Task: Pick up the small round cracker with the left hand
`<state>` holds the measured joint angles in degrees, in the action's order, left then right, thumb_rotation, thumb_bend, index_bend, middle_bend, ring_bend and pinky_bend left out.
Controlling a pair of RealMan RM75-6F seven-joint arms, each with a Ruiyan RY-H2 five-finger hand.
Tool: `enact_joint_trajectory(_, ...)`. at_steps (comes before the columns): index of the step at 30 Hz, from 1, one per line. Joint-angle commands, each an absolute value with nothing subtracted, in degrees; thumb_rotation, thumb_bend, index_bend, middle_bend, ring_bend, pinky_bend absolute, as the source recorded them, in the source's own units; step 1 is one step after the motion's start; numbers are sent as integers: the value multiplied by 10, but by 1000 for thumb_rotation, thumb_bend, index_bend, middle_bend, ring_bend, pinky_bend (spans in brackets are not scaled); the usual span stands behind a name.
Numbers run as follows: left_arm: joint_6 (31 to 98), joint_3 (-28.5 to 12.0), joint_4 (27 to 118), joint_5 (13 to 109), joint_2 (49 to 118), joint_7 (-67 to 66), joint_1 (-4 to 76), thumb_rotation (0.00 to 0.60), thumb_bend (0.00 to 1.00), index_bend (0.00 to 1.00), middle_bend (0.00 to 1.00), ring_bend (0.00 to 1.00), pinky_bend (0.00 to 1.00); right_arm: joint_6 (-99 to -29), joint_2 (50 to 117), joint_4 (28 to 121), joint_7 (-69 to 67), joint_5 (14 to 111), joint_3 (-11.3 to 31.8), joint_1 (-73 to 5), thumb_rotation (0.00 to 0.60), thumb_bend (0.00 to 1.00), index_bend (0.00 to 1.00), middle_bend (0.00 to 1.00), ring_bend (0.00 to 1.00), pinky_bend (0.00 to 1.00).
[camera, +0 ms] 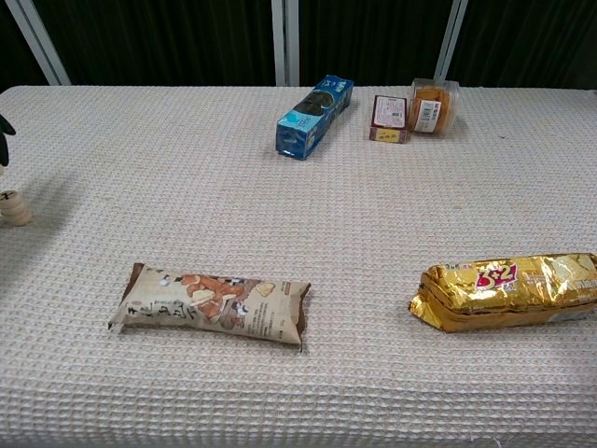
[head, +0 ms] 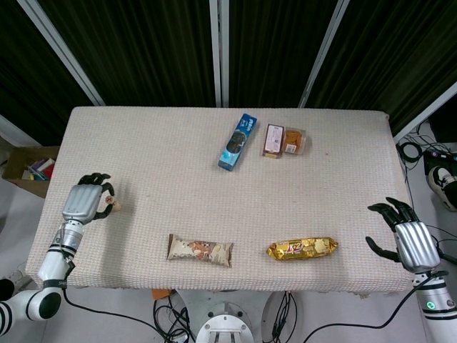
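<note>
Worktop (head: 178, 179) wore a cream cloth with a fine waffle weave. Small round cracker (camera: 16, 209) was pale tan with a small dark mark on top. Left hand (head: 84, 202) had a silver back and black fingers; right hand (head: 408, 239) the same. Snack bar wrapper (camera: 210, 303) was brown at the ends, cream in the middle with printed nut pictures. Foil packet (camera: 508, 289) was shiny gold with red lettering. Cookie box (camera: 314, 117) was blue with dark cookie print. Clear tub (camera: 417, 110) showed orange-brown contents and a white label.
</note>
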<state>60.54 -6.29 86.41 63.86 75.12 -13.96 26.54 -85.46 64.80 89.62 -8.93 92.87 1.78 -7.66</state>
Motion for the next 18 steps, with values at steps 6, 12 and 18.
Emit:
enact_joint_trajectory(6,588,-61,845,631,766,-138,272,600,361,492,166,106,149,-864,636,908,-81,929,19,-72,600,199,275,274,114,201)
enact_joint_trajectory(12,578,-63,836,623,773,-139,277,600,359,487,166,106,149,-865,637,906,-86,925,18,-68,600,200,275,274,114,201)
enact_joint_trajectory(18,572,-63,835,616,773,-146,281,600,359,483,166,106,149,-866,638,904,-88,924,18,-68,600,200,275,274,113,201)
